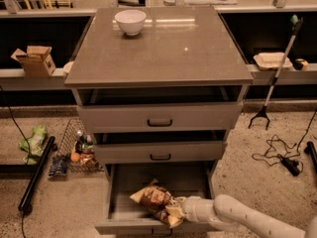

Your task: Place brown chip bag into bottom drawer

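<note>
Grey cabinet (188, 58) | bottom drawer (124, 226) open | arm (247, 220) reaches in low from right | gripper (178, 210) clamps brown chip bag (153, 200)

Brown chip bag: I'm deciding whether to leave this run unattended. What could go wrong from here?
1. The brown chip bag lies tilted at the front of the bottom drawer, one end by the front wall; it might ride over that edge instead of settling inside.
2. The hand is at the bag's right end, low in the drawer; pulling away could drag the bag out.
3. The bag's raised corner sits inside the bottom drawer, so lifting may snag it.
</note>
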`<state>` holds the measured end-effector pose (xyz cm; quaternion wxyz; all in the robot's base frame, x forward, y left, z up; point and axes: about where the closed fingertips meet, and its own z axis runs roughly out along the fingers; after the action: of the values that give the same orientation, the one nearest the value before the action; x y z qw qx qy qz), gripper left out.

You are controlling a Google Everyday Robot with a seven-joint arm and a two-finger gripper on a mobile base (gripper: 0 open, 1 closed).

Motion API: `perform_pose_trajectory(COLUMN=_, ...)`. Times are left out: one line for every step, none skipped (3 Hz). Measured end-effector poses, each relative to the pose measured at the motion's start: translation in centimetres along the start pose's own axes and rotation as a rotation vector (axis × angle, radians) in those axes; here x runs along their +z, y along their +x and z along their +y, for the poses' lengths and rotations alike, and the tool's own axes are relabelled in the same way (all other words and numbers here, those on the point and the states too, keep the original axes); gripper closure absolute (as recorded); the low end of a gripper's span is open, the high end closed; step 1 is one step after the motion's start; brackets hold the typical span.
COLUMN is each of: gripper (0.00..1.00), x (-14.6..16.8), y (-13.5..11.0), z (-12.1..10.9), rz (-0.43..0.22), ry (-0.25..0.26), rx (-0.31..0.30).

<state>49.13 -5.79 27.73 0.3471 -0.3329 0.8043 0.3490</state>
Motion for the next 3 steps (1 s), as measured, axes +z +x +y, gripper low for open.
perform_pose_trajectory(gripper=0.82, x=3.0, y=1.1, z=-1.6, rz=-0.004, ry=-0.006, rx=0.043)
perform_pose_trajectory(gripper=0.59, x=4.9, y=0.9, z=-2.9, rz=-0.022, ry=-0.014, rx=0.065)
perform_pose_trajectory(gripper=0.36, x=5.9, y=0.2, z=-3.4, rz=-0.042, ry=-0.033, rx=0.069)
